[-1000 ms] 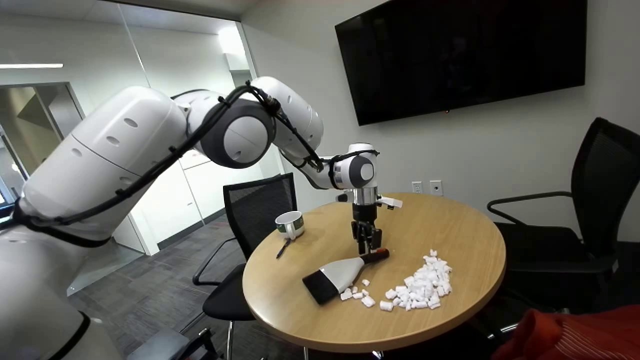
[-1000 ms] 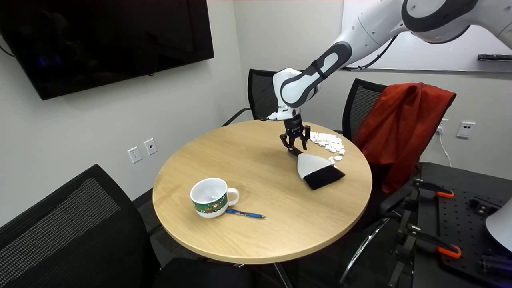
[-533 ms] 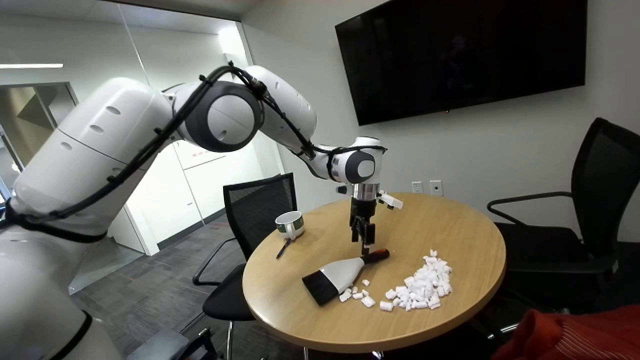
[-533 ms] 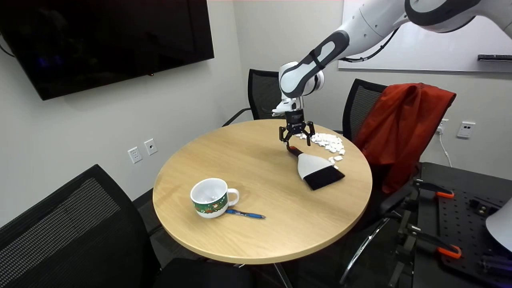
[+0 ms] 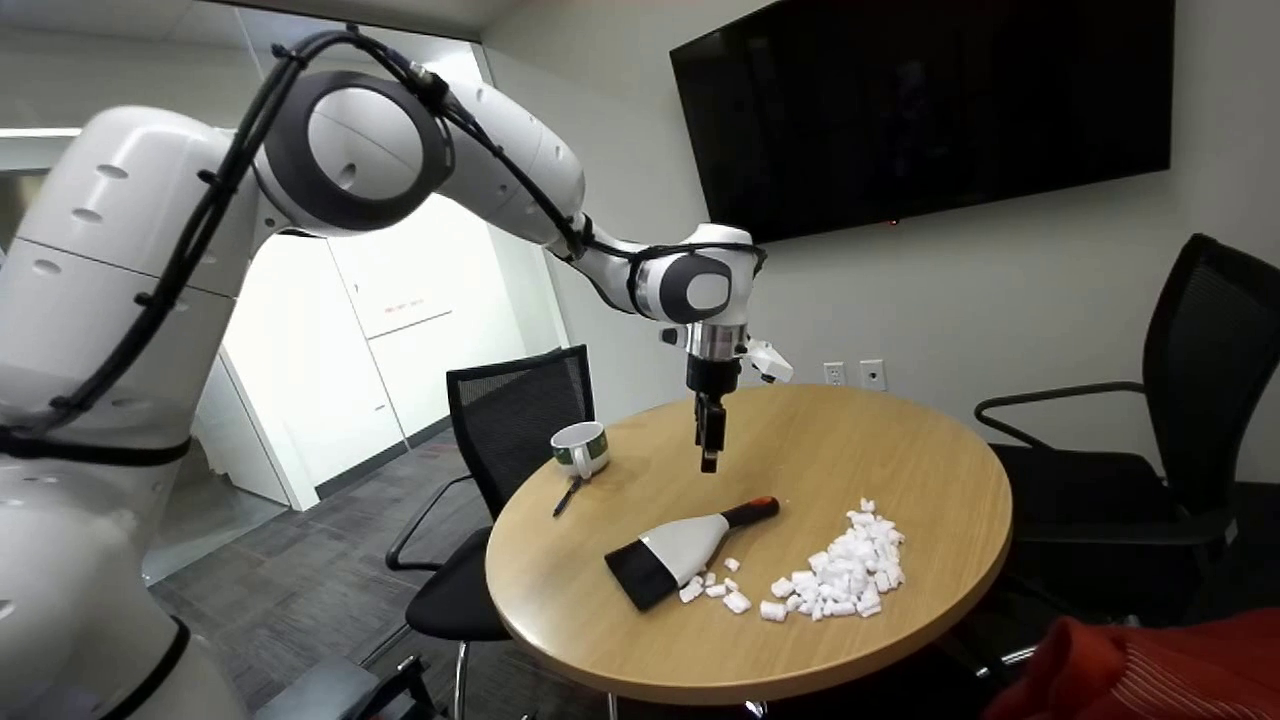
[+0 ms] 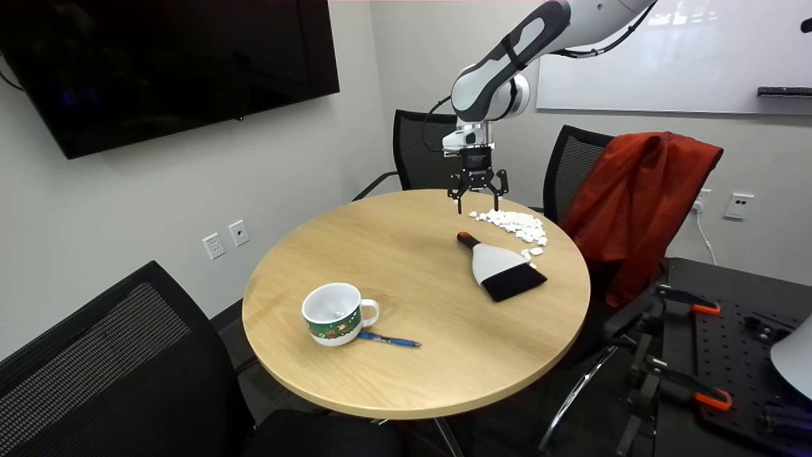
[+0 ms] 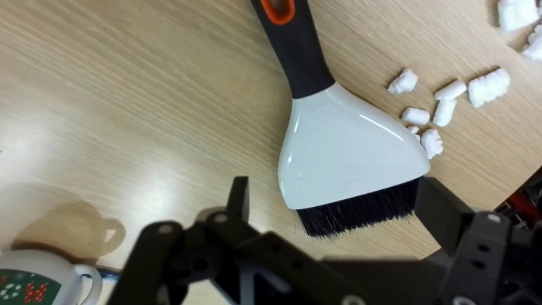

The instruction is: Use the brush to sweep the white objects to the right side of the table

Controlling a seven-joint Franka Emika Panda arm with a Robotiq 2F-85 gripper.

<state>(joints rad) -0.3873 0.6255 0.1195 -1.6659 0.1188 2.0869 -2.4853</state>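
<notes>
The brush (image 5: 690,543) lies flat on the round wooden table (image 5: 870,440), its dark, orange-tipped handle angled toward the far side. Its pale head and black bristles (image 7: 355,209) fill the middle of the wrist view. White objects (image 6: 517,223) form a loose pile beside it, and several stray bits (image 7: 489,87) lie close along one edge of the head. My gripper (image 6: 478,207) hangs in the air above the table, near the handle end and apart from the brush. Its fingers (image 7: 240,197) are spread wide with nothing held between them.
A white and green mug (image 6: 333,314) stands on the table with a blue pen (image 6: 390,341) by its handle. Black chairs (image 5: 520,430) surround the table. A red jacket (image 6: 634,203) hangs over one chair.
My gripper has spread its fingers wider and risen away from the brush handle. The brush and the white objects have stayed in place.
</notes>
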